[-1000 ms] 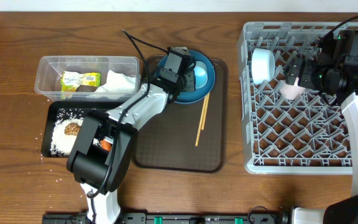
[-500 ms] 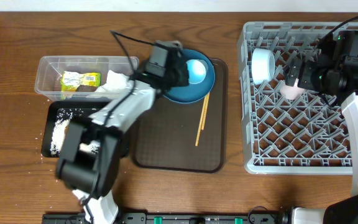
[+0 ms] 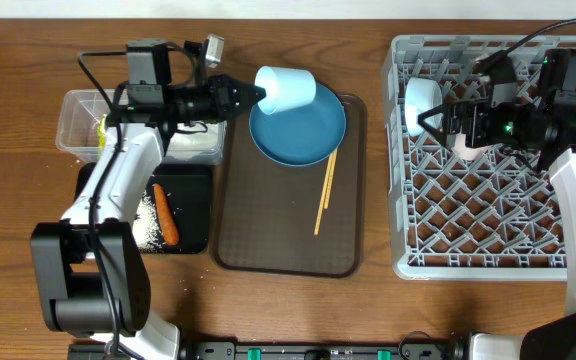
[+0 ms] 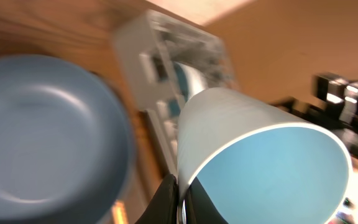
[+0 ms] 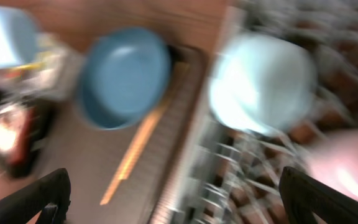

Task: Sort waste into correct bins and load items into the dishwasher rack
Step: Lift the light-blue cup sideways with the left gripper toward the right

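- Over the upper left rim of the one large round blue plate [image 3: 303,135], the left gripper [image 3: 256,95] is clamped tight on a small light blue cup [image 3: 288,88], which it holds on its side in the air. The left wrist view shows a fingertip [image 4: 168,196] pinching the cup's lip.
- At the upper left of the single grey dishwasher rack [image 3: 488,200], the right gripper [image 3: 430,122] hangs with its jaws spread wide and nothing between them.
- Two cups: the held one, and a pink cup [image 3: 465,148] in the rack just beside the right gripper.
- One white bowl [image 3: 423,98] stands on edge in the rack's upper left corner.
- Wooden chopsticks [image 3: 326,190] lie close together on the one dark brown serving tray [image 3: 288,240], touching the plate's lower right rim.
- Two bins at the left:
  - A clear tub [image 3: 73,125] holds a yellow-green wrapper [image 3: 101,130] and a white napkin [image 3: 196,142], both partly hidden by the arm.
  - A black tray [image 3: 196,215] below it holds one orange carrot stick [image 3: 165,213] and white rice [image 3: 148,232].
- Everything sits on a brown wood-grain table [image 3: 28,230] with a few white specks; a pale wall [image 3: 168,8] runs along the top edge.
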Controlling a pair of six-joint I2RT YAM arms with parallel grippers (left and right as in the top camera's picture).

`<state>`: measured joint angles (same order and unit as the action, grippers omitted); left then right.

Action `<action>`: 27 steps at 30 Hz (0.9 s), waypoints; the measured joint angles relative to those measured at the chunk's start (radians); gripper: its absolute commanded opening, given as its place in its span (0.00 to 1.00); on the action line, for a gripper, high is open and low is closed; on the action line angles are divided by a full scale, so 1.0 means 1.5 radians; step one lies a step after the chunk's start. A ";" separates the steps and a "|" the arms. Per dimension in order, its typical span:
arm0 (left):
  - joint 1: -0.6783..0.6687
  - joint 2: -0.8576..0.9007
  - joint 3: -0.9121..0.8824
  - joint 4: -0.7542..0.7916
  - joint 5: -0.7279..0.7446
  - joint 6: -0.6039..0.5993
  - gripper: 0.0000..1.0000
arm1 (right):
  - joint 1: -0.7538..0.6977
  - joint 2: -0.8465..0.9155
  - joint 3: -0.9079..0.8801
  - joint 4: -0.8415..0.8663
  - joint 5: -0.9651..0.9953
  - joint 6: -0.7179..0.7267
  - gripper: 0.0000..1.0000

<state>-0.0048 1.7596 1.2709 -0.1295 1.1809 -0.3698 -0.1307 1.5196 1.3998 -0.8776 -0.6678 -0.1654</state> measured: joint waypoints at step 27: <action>-0.085 0.000 -0.001 0.235 0.222 -0.132 0.06 | 0.145 0.051 -0.001 0.066 -0.383 -0.252 0.99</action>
<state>-0.1329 1.7596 1.2701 0.2226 1.5131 -0.5682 0.0872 1.5963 1.3991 -0.7788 -1.2419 -0.5438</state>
